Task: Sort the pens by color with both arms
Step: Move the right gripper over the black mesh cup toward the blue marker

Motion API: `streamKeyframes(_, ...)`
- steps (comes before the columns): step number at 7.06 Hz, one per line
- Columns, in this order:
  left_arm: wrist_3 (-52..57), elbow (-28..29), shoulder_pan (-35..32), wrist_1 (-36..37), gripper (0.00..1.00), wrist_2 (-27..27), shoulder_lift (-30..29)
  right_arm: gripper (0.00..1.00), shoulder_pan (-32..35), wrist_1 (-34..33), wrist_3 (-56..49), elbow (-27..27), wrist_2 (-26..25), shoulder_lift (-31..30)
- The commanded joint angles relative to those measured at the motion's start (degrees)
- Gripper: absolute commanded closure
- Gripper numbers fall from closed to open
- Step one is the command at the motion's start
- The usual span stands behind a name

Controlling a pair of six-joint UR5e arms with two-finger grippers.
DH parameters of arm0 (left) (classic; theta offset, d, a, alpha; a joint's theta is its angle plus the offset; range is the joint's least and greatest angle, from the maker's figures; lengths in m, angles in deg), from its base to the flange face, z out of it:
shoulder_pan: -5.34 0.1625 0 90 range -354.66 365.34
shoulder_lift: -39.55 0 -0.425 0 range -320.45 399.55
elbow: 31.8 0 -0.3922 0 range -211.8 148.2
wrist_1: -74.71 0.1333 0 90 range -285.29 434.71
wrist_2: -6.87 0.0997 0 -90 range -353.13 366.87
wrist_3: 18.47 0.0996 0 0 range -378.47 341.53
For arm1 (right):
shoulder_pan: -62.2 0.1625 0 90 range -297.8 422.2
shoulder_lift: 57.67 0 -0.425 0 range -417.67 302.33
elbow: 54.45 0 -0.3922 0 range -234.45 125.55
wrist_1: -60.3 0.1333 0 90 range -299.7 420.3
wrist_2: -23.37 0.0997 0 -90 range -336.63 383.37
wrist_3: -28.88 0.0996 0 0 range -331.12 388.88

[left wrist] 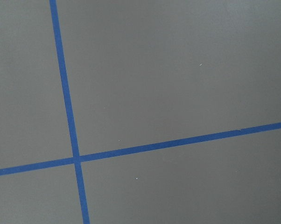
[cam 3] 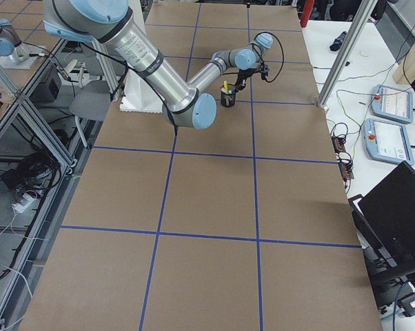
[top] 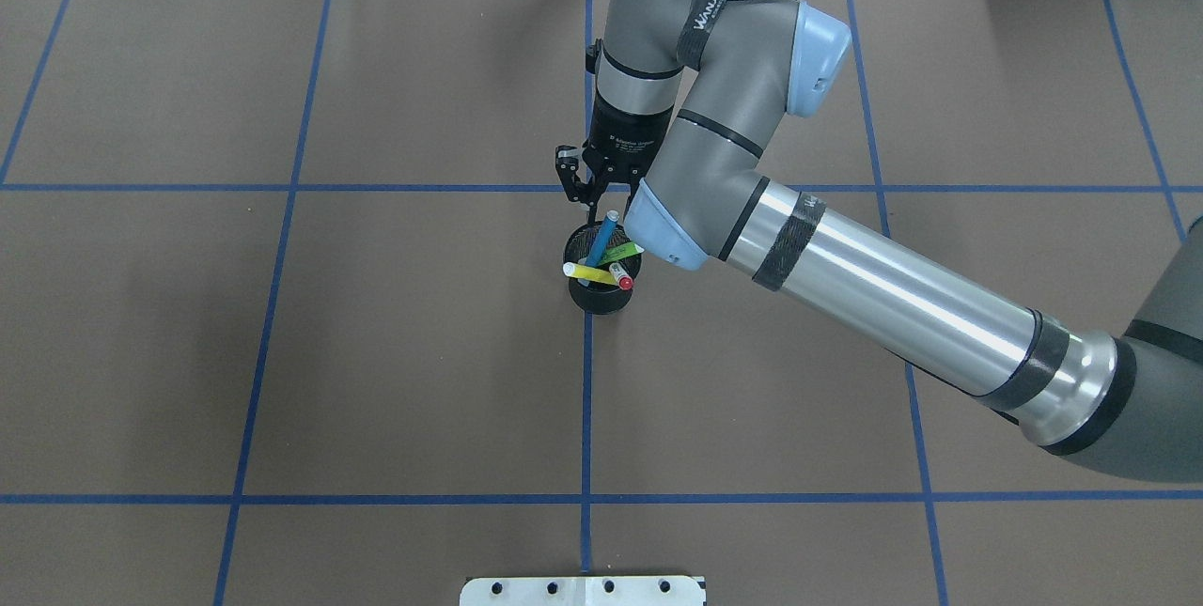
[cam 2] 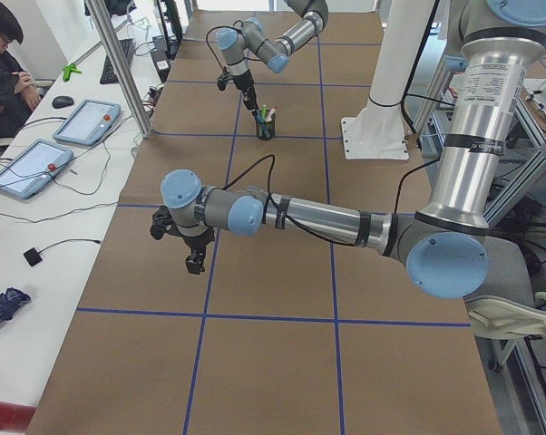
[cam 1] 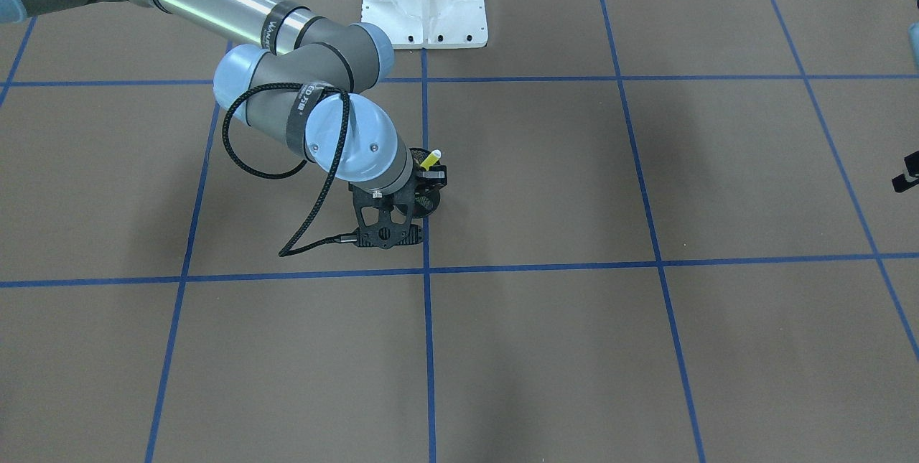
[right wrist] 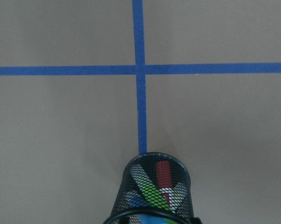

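Bare brown worktop fills the left wrist camera, and two blue tape lines cross low toward the left edge, one running steeply up from that crossing, the other slanting rightward.

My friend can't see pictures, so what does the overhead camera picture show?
A robot's right arm reaches across a brown table, its gripper hovering by a black mesh cup that holds four coloured pens.

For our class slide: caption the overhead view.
The right gripper hovers over a mesh cup holding four pens.
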Motion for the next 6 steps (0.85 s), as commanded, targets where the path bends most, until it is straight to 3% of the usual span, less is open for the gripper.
streamKeyframes(1,-0.1,0.0,0.0,0.0,0.0,0.0,0.0,0.58,-0.17,0.41,0.1,0.0,-0.6,-0.11)
streamKeyframes(6,-0.19,-0.09,0.0,0.0,0.0,0.0,0.0,0.6,0.36,0.41,0.19,0.0,-1.04,-0.03)
